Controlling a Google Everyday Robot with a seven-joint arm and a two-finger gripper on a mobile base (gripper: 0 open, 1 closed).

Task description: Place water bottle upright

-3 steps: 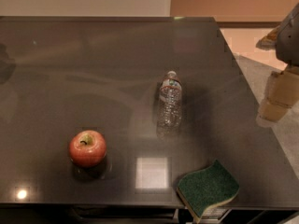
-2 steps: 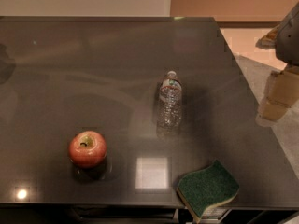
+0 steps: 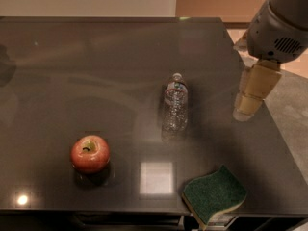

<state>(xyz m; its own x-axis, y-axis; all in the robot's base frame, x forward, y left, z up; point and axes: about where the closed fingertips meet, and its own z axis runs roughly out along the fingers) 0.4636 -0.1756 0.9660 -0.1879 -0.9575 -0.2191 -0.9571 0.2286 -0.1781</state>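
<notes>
The water bottle (image 3: 175,109) is clear and ribbed, with a white cap and a dark label band. It lies on its side near the middle of the dark table (image 3: 96,57), cap pointing to the far side. My gripper (image 3: 250,97) hangs from the grey arm (image 3: 279,28) above the table's right edge. It is to the right of the bottle, apart from it, and holds nothing that I can see.
A red apple (image 3: 90,153) sits at the front left of the table. A green sponge (image 3: 214,195) lies at the front edge, right of centre. The floor shows beyond the table's right edge.
The arm and gripper have moved left, in over the table's right edge and closer to the bottle. The bottle, apple and sponge have not moved.
</notes>
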